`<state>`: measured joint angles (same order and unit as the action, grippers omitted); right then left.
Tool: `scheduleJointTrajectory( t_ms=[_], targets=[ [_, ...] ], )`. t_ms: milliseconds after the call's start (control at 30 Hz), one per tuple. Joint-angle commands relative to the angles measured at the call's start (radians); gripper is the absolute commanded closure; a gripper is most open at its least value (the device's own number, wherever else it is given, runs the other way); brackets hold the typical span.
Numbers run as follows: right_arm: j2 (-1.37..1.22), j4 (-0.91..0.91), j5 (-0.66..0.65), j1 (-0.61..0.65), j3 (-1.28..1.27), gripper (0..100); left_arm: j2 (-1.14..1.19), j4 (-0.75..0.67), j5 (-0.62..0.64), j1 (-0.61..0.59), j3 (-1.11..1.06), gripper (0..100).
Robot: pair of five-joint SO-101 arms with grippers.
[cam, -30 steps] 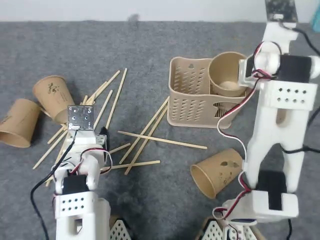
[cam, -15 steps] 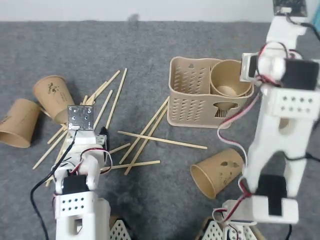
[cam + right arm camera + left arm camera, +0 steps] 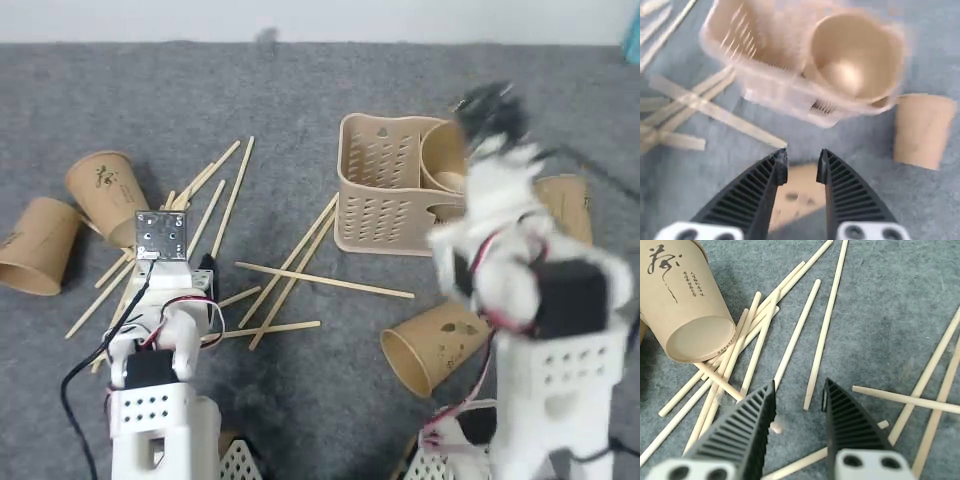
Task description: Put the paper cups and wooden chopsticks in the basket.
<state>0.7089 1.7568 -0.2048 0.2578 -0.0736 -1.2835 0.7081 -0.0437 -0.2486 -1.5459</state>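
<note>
A tan slotted basket (image 3: 385, 190) stands mid-table with one paper cup (image 3: 445, 160) upright in its right compartment. Another cup (image 3: 435, 345) lies on its side in front, and a third (image 3: 565, 205) lies right of the basket. Two more cups (image 3: 105, 195) (image 3: 38, 245) lie at the far left. Wooden chopsticks (image 3: 300, 275) are scattered between. My left gripper (image 3: 799, 390) is open above chopsticks (image 3: 825, 325), near a cup (image 3: 682, 305). My right gripper (image 3: 801, 154) is open and empty over the lying cup (image 3: 800, 195), facing the basket (image 3: 765, 85).
The right arm (image 3: 520, 280) is blurred and rises in front of the basket's right side. The left arm's base (image 3: 150, 400) stands at the near left. Grey carpet covers the table up to a pale wall at the far edge.
The right arm has drawn back from over the basket toward the near edge, leaving the cup standing inside. A cup right of the basket has come into sight. The left arm has kept still.
</note>
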Motion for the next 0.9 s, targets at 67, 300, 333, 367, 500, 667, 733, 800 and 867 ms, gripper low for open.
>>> scheduleJointTrajectory(
  t_ms=[67, 300, 333, 367, 500, 667, 733, 800, 867],
  targets=[
    [0.163, 0.042, -0.262, 0.105, -0.382, 87.5, -0.014, -0.026, -0.011, -0.003, 0.004, 86],
    [0.176, 0.036, -0.419, 0.16, -0.569, 87.2, -0.014, -0.028, -0.011, -0.003, 0.004, 86],
    [0.176, 0.038, -0.43, 0.171, -0.568, 86.1, -0.014, -0.028, -0.011, -0.003, 0.004, 86],
    [0.176, 0.038, -0.445, 0.193, -0.569, 83.8, -0.014, -0.028, -0.011, -0.003, 0.004, 86],
    [0.176, 0.038, -0.454, 0.282, -0.572, 73.6, -0.014, -0.044, -0.011, -0.003, 0.002, 86],
    [0.174, 0.036, -0.454, 0.392, -0.577, 72.7, -0.014, -0.044, -0.011, -0.003, 0.002, 86],
    [0.165, 0.035, -0.454, 0.395, -0.578, 72.7, -0.014, -0.044, -0.011, -0.003, 0.002, 86],
    [0.133, 0.035, -0.454, 0.395, -0.58, 72.7, -0.014, -0.044, -0.011, -0.003, 0.001, 86],
    [0.088, 0.015, -0.46, 0.395, -0.6, 72.7, -0.014, -0.044, -0.011, -0.003, 0.001, 86]
  ],
)
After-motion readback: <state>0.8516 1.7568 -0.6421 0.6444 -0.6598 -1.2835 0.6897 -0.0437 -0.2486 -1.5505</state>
